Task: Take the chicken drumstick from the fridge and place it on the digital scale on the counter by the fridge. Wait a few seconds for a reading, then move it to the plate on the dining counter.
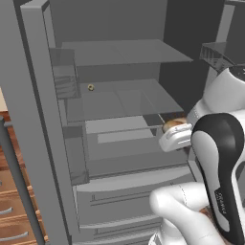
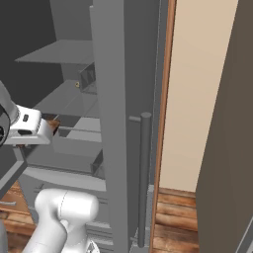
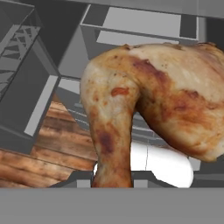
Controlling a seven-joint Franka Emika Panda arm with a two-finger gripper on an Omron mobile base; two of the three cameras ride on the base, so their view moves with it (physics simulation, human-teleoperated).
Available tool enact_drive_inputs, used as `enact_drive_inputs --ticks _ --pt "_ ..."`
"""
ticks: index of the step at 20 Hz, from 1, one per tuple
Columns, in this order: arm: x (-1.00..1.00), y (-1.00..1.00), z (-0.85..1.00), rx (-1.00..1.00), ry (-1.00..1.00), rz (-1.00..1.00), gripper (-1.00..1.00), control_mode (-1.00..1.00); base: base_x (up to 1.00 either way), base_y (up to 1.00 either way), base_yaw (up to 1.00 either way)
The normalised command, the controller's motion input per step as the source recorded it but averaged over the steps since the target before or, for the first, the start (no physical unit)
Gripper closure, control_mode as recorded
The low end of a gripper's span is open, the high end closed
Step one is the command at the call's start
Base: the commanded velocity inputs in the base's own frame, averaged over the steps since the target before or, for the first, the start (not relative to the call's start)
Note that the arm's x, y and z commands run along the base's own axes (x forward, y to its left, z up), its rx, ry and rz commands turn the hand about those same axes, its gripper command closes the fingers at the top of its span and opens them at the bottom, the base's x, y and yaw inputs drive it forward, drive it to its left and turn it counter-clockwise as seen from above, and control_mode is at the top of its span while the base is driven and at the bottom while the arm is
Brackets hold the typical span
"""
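Drumstick: chicken drumstick (image 3: 148, 109), golden-brown, clamped in my gripper (image 1: 168, 130) in front of the open fridge (image 1: 119, 95), clear of its shelves.
Axis: in the hand view, narrow bone end toward the bottom edge, thick meaty end up and right.
Writing: small marking on my forearm, unreadable.
Left base view: tiny yellowish item (image 1: 91, 87) on a middle shelf.
Right base view: fridge door's bar handle (image 2: 144, 178).

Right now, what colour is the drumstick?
Golden-brown with darker roasted patches; the drumstick shows best in the hand view.
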Motion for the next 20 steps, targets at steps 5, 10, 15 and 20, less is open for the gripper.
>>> enact_drive_inputs --ticks 5,10,15,20 --pt "-0.01 0.00 0.00 0.00 0.00 0.00 1.00 -1.00 0.00 0.00 0.00" --pt "-0.08 0.00 0.00 0.00 0.00 0.00 1.00 1.00 -0.40 -0.06 0.00" --pt "0.00 0.00 0.00 0.00 0.00 0.00 1.00 1.00 -1.00 -0.14 0.04" --pt "0.00 0.00 0.00 0.00 0.00 0.00 1.00 1.00 -0.74 0.04 0.21"
